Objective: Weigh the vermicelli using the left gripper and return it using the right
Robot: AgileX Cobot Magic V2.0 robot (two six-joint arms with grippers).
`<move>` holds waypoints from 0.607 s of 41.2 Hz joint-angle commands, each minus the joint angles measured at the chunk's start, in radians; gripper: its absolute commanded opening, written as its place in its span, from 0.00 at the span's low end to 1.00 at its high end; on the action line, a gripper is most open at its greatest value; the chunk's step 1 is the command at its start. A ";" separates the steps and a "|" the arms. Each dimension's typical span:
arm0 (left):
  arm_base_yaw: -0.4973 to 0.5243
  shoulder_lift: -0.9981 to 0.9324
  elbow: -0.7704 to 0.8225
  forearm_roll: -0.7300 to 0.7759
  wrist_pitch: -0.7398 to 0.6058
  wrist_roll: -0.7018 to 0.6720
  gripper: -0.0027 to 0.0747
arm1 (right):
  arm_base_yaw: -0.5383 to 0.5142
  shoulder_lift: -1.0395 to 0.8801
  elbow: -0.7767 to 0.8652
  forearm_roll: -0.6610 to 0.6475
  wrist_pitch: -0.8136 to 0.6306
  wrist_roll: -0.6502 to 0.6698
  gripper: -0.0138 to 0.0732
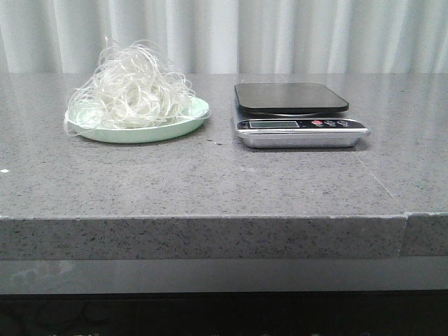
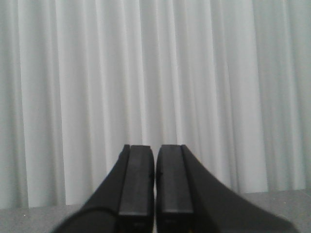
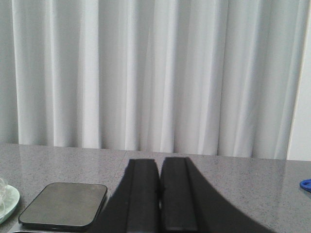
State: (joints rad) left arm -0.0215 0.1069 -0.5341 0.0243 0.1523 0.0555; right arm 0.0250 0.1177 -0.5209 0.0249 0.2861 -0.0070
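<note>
The vermicelli [image 1: 131,89] is a fluffy tangle of thin white strands piled on a pale green plate [image 1: 192,120] at the left of the grey counter. A kitchen scale [image 1: 290,98] with a dark platform and silver front stands to the right of the plate; its platform also shows in the right wrist view [image 3: 64,205]. Neither arm shows in the front view. My left gripper [image 2: 155,148] is shut and empty, facing the white curtain. My right gripper [image 3: 159,161] is shut and empty, held above the counter to the right of the scale.
A white curtain [image 1: 224,35] hangs behind the counter. The counter's front edge [image 1: 210,218] runs across the front view, with a seam at the right. A blue object [image 3: 306,184] lies at the far right edge of the right wrist view.
</note>
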 commanded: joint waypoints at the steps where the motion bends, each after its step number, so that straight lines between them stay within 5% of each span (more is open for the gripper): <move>1: 0.000 0.093 -0.132 0.000 0.054 0.000 0.22 | -0.008 0.095 -0.120 0.003 0.035 -0.003 0.33; 11: 0.000 0.281 -0.299 -0.016 0.279 0.000 0.22 | -0.008 0.301 -0.278 0.003 0.287 -0.003 0.33; 25: 0.000 0.380 -0.198 -0.039 0.287 0.000 0.22 | -0.008 0.494 -0.238 0.005 0.339 -0.003 0.33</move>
State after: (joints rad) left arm -0.0215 0.4646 -0.7289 0.0000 0.5123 0.0555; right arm 0.0250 0.5712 -0.7408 0.0264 0.6713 -0.0070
